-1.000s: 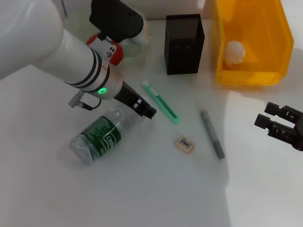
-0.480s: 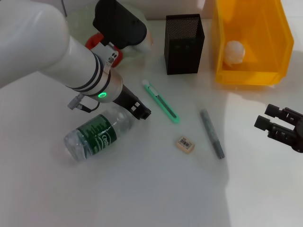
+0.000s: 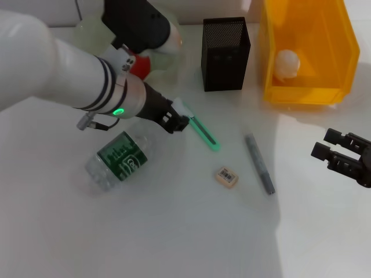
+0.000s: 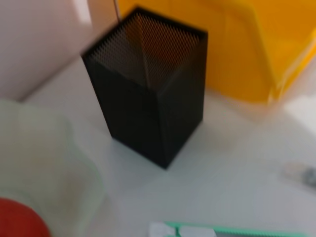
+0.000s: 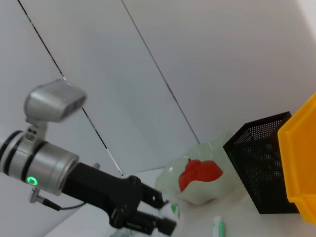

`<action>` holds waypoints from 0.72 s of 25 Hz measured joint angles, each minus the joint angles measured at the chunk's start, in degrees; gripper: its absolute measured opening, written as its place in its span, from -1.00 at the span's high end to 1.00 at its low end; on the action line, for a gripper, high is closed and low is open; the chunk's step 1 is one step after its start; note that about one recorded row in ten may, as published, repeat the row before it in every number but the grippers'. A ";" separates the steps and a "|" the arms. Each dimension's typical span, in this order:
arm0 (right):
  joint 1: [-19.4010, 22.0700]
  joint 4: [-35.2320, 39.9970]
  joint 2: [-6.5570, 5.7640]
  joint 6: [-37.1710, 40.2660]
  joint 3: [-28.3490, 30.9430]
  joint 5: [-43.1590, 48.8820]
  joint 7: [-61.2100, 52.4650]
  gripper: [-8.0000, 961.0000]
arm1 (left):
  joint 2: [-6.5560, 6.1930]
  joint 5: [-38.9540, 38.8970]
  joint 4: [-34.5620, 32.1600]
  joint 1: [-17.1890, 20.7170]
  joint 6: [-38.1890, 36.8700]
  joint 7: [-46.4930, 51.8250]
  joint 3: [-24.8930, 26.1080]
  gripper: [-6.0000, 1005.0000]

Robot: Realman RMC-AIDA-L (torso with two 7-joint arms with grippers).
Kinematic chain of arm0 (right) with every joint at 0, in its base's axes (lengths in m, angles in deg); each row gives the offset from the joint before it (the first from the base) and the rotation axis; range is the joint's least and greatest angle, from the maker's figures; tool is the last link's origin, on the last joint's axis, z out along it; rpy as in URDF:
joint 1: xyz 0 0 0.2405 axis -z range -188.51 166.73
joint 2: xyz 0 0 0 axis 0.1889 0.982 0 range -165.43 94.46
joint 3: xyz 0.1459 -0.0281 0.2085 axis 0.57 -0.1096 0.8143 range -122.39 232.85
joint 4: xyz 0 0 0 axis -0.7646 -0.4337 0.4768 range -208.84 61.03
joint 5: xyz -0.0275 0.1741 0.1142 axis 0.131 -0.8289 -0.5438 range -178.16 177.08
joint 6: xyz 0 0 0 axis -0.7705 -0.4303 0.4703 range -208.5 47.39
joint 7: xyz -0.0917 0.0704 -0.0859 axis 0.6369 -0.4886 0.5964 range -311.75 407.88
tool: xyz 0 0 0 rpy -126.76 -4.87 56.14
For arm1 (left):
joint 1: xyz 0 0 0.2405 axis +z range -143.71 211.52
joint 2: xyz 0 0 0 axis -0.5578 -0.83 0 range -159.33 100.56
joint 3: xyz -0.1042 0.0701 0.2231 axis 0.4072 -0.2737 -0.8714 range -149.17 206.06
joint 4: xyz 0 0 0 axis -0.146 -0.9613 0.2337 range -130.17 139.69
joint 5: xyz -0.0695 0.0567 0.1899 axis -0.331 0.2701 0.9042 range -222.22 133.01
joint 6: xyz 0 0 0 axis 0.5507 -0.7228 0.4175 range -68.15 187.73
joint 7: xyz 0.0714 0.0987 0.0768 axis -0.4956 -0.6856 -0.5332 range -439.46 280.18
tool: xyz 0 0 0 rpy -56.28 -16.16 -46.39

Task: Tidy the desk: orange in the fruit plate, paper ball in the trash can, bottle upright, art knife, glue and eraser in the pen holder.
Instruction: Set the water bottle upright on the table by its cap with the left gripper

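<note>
My left gripper jaws clenched on the bottle neck, bottle tilted on counter. Art knife just beyond. Right gripper parked aside, jaws released.

Nothing really readable here, the bottle has a green label with white print and the eraser a barcode-ish sticker, both illegible.

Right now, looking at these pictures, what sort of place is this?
Most likely a desk set up for a tidying trial. On the white tabletop stand a black mesh pen holder and a yellow bin, with an art knife and an eraser lying loose and a water bottle held tilted by my left gripper.
</note>
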 joint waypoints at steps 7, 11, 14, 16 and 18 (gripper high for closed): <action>-0.35 -0.07 0.00 -0.06 0.13 -0.32 0.00 -0.53 | -0.02 -3.16 -9.30 9.43 5.00 -5.91 2.92 0.12; -0.65 -0.07 0.06 -0.06 0.77 -0.39 0.00 -0.53 | -0.11 -15.95 -10.27 13.83 5.69 -16.19 8.55 0.12; -1.08 -0.07 0.09 -0.09 0.79 -0.47 0.00 -0.53 | -0.21 -24.96 -8.32 14.72 4.09 -23.06 12.88 0.12; -1.46 -0.07 0.26 -0.11 0.79 -0.49 0.00 -0.53 | -0.23 -29.42 -6.56 14.90 2.69 -27.17 15.26 0.12; -1.74 -0.06 0.50 -0.26 0.79 -0.50 0.00 -0.53 | -0.23 -29.42 -6.56 14.90 2.69 -27.17 15.26 0.12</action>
